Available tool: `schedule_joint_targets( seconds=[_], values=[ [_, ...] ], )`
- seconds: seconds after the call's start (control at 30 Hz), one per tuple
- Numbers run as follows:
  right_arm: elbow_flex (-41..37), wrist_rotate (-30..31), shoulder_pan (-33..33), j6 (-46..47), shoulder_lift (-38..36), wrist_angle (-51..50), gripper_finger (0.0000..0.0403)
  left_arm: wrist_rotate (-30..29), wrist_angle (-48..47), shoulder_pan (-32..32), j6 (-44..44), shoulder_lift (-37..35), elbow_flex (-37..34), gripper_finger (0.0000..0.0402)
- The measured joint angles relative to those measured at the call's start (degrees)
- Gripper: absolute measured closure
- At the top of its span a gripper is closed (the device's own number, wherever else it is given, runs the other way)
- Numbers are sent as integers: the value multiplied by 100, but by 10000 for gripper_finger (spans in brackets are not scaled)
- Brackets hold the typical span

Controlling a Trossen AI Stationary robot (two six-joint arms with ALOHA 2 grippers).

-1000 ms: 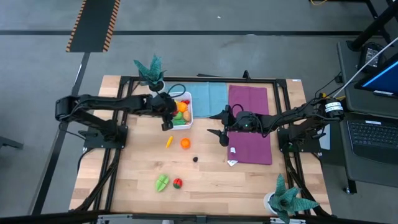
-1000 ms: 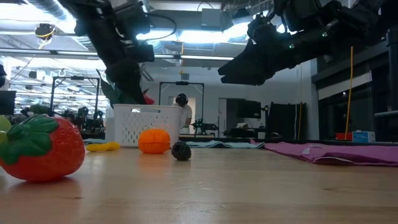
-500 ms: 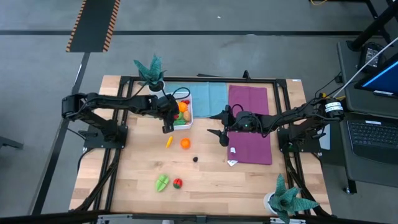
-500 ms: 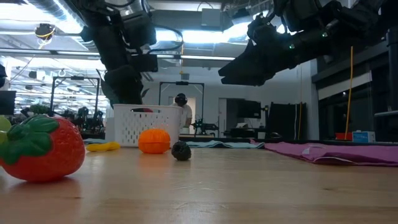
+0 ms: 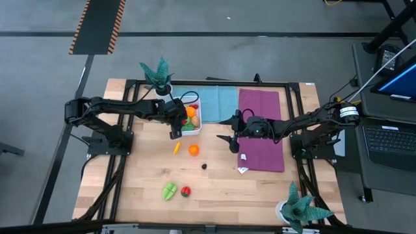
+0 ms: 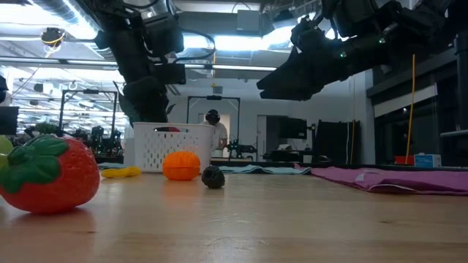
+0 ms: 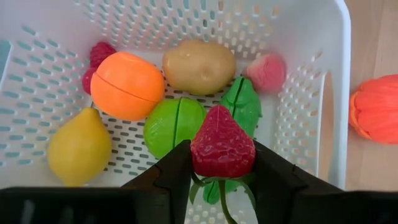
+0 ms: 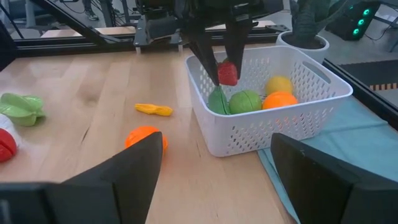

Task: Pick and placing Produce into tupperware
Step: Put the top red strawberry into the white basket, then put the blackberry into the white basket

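Claw status first: the left claw (image 7: pixel 222 163) is positioned over the white perforated tupperware (image 5: pixel 197 117) and is clenched on a red strawberry (image 7: pixel 222 148), which is held between its fingers above the contents, as the right wrist view confirms (image 8: pixel 227 73). The right claw (image 5: pixel 229 130) is held released and idle above the surface near the edge of the purple cloth (image 5: pixel 261 130).

On the wooden surface (image 5: pixel 214 188), the tupperware is found at the rear, beside a potted plant (image 5: pixel 158 73) and a teal cloth (image 5: pixel 218 101).

Inside the tupperware, already placed, are noted: an orange (image 7: pixel 122 85), a yellow lemon (image 7: pixel 79 149), a green lime (image 7: pixel 173 124), a tan potato (image 7: pixel 199 66), a green leafy piece (image 7: pixel 243 103), a pink piece (image 7: pixel 268 72) and a dark red piece (image 7: pixel 97 57).

Left outside on the surface are recorded: a green vegetable (image 5: pixel 169 190), an orange fruit (image 5: pixel 193 150), a second strawberry (image 5: pixel 186 191), a yellow piece (image 5: pixel 176 147) and a small dark piece (image 5: pixel 204 166).

Progress is judged past halfway: the held strawberry is not yet released, and five pieces remain.
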Motion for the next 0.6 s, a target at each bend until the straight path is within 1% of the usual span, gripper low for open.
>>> schedule_joint_targets(
  seconds=[0.33,0.47,0.6],
  values=[
    [0,0,0,0,2,2,102,-9,44,0,-28,-4,0,236],
    [0,0,0,0,2,2,102,-19,44,0,-7,-4,0,214],
    [1,0,0,0,2,2,102,-283,42,2,-25,-7,0,193]
  ],
)
